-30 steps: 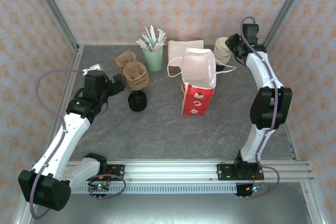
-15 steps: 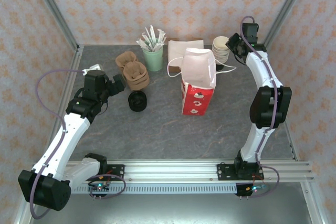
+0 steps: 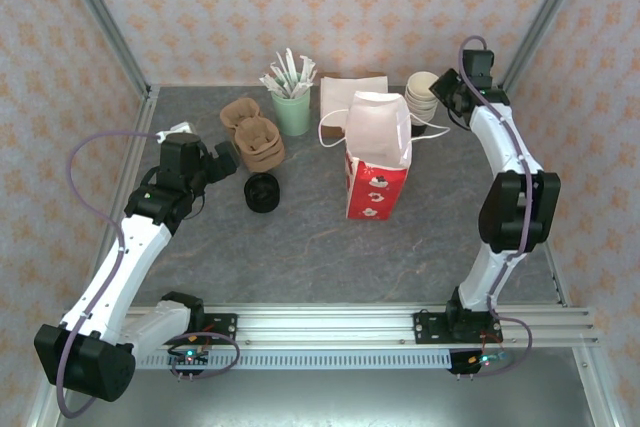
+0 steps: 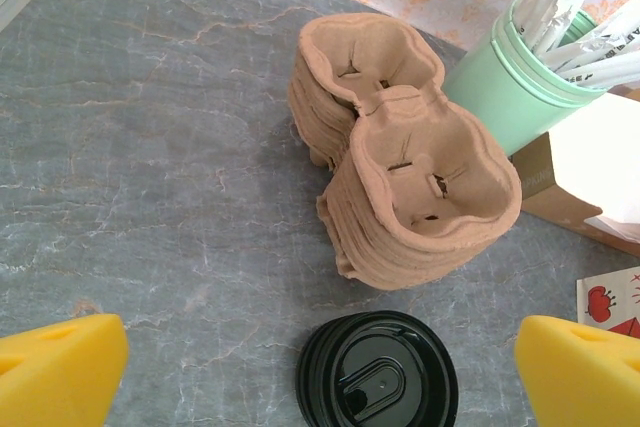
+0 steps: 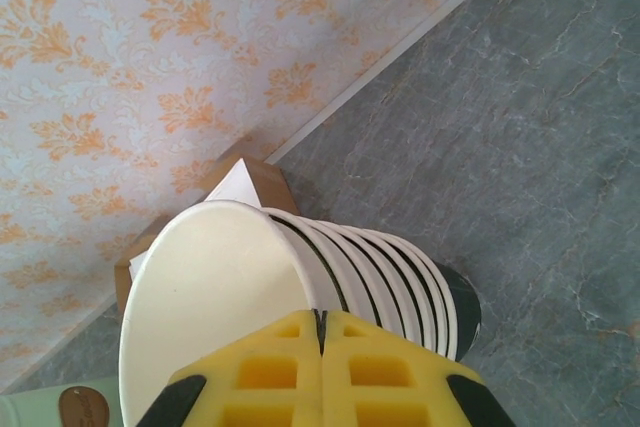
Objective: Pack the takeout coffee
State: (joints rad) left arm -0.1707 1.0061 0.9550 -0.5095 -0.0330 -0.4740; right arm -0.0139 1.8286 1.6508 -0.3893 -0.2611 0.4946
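The takeout coffee, as a lidded cup, is out of view. A stack of lidless cream-rimmed cups (image 3: 420, 97) stands at the back right. My right gripper (image 3: 443, 97) is shut on the rim of the top cup (image 5: 215, 292), whose wall is pinched between the yellow fingertips (image 5: 270, 372); that cup tilts off the stack (image 5: 410, 272). A stack of loose black lids (image 3: 263, 192) sits left of centre. My left gripper (image 3: 222, 161) hangs open just left of the stack, the lids (image 4: 378, 375) lying well below its wide-apart fingers (image 4: 60, 377), untouched.
A red-and-white paper bag (image 3: 377, 159) stands open in the middle. Brown pulp cup carriers (image 3: 252, 134) are stacked behind the lids, beside a mint green cup of wrapped sticks (image 3: 293, 107). A napkin box (image 3: 347, 90) sits at the back wall.
My right gripper has shut on the top cup's rim and shifted slightly, tilting that cup. The left arm has not moved.
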